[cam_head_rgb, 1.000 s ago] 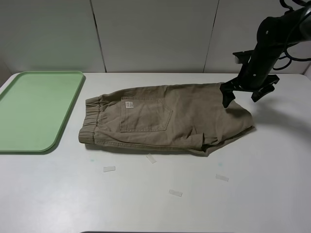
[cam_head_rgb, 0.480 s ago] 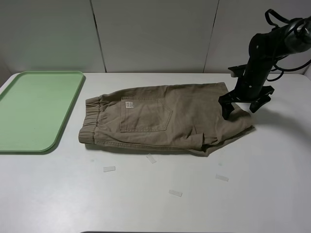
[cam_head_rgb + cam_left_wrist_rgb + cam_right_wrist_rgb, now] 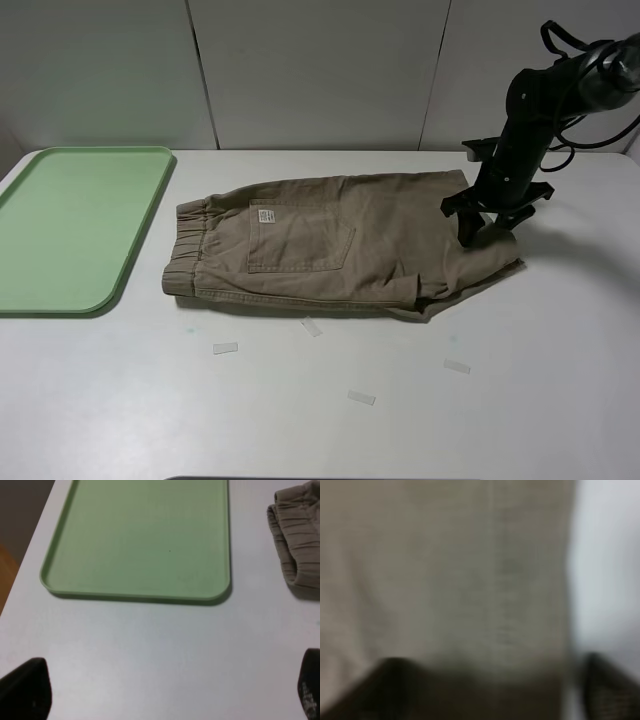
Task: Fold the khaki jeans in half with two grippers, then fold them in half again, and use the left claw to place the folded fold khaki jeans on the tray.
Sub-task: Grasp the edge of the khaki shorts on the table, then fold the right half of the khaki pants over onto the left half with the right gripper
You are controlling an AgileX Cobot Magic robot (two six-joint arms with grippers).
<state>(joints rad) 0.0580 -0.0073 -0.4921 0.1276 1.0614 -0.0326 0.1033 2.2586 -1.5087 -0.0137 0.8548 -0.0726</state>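
White label (image 3: 265, 216) on khaki jeans (image 3: 380, 240) is unreadable; left pincer (image 3: 167, 692) agape, right pincer (image 3: 478, 222) unclear.

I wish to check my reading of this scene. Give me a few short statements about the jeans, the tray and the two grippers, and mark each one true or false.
1. The khaki jeans lie on the tray. False: they lie on the table, beside the tray.
2. The left gripper has its jaws open. True.
3. The right gripper is at the waistband end of the jeans. False: it is at the leg end, the one far from the tray.
4. A white label shows just above the pocket. True.
5. Small white strips lie on the table in front of the jeans. True.
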